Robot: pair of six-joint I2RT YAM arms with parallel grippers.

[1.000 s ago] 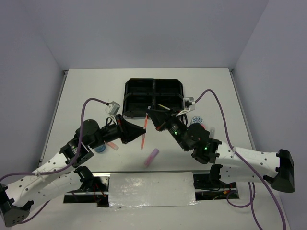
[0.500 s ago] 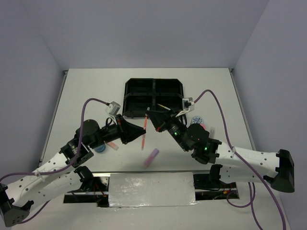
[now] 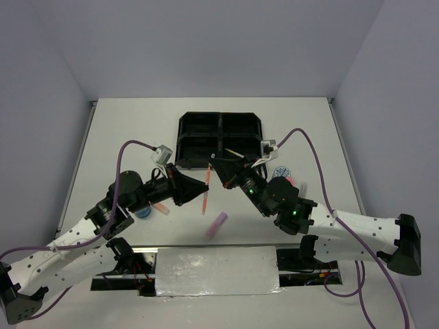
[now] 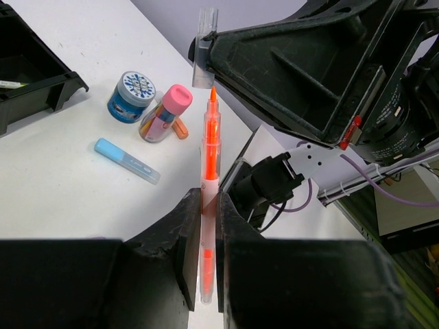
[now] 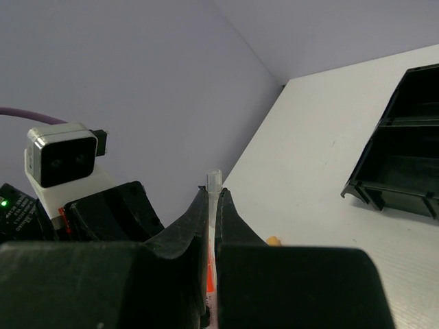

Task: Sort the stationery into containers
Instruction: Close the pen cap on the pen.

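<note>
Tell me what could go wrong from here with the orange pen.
1. The right gripper pinches only the clear cap at the tip of the orange pen; off-axis pushing or pulling might cock the pen in the left gripper.
2. If either grip slips, the part would likely drop on the table, short of the black tray.
3. The two grippers are very close; their fingers may clash.

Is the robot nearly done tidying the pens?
Not nearly. One thin yellow pen seems to lie in the black plastic tray. The left gripper holds an orange marker, the right gripper its clear cap. The purple marker, light blue marker, pink-capped bottle and a blue-and-white jar wait outside.
</note>
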